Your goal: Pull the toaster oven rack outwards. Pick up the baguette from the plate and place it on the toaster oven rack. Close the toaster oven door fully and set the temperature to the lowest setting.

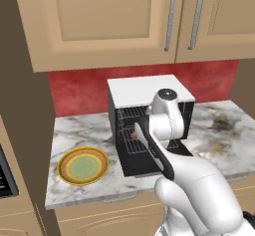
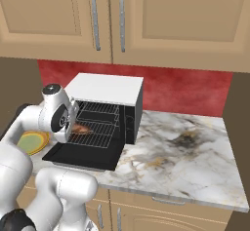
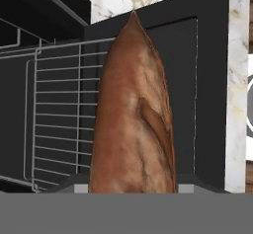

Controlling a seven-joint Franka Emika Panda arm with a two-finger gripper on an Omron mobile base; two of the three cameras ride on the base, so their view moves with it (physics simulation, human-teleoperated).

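The toaster oven [image 2: 105, 88] stands on the counter with its door [image 2: 83, 154] folded down flat. The wire rack [image 2: 97, 130] is pulled partly out over the door. In the hand view the brown baguette [image 3: 133, 124] stands up between my jaws, and my gripper [image 3: 133, 186] is shut on it just above the rack [image 3: 59, 114]. From the right base view the baguette [image 2: 82, 127] lies low over the rack's left part, beside my hand. The plate [image 1: 83, 166] sits bare on the counter left of the oven.
Tan wall cabinets [image 1: 99, 21] hang above the oven. The marble counter [image 2: 185, 147] runs on to the oven's right, with a dark stain on it. A dark appliance [image 1: 6, 177] sits at the far left edge.
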